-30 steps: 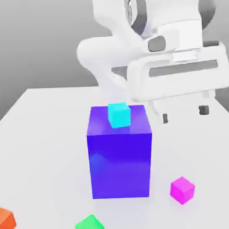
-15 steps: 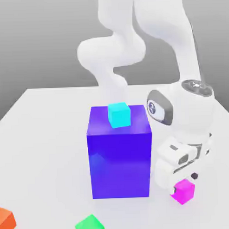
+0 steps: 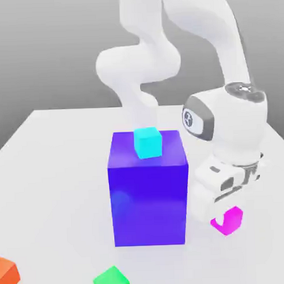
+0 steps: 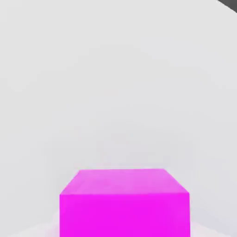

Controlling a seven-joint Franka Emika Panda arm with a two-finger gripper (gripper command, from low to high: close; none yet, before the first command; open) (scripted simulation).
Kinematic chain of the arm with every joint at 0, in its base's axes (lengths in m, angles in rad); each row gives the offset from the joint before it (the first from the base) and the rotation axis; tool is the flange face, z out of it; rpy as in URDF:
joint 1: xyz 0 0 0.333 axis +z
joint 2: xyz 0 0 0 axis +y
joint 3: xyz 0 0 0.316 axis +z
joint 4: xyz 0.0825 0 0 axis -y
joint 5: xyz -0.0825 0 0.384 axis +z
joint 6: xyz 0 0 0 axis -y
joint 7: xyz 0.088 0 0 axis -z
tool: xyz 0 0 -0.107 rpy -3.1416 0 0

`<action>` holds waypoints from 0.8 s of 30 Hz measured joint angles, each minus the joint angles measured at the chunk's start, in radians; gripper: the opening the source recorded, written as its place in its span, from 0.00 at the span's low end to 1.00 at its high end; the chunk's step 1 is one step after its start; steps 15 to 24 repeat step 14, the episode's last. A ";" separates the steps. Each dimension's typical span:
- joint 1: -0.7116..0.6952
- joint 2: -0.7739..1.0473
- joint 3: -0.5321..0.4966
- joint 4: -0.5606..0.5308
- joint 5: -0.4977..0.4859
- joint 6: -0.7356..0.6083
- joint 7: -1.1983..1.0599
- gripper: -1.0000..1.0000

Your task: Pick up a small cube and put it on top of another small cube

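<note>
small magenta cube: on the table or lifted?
Lifted. The small magenta cube hangs tilted below the white gripper, shut on it, apart from the white table.

No readable text, numbers or brand names on any object. One mark only: a small round emblem, possibly a logo, on the arm's dark wrist cap; too small to read.

arm: descended | gripper: closed on magenta cube | cube: lifted slightly
</note>
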 joint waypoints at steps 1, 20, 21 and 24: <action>-0.033 0.004 -0.024 0.029 0.011 -0.025 -0.022 0.00; -0.250 0.182 -0.147 0.212 0.103 -0.030 -0.170 1.00; -0.250 0.182 -0.147 0.212 0.103 -0.030 -0.170 1.00; -0.250 0.182 -0.147 0.212 0.103 -0.030 -0.170 1.00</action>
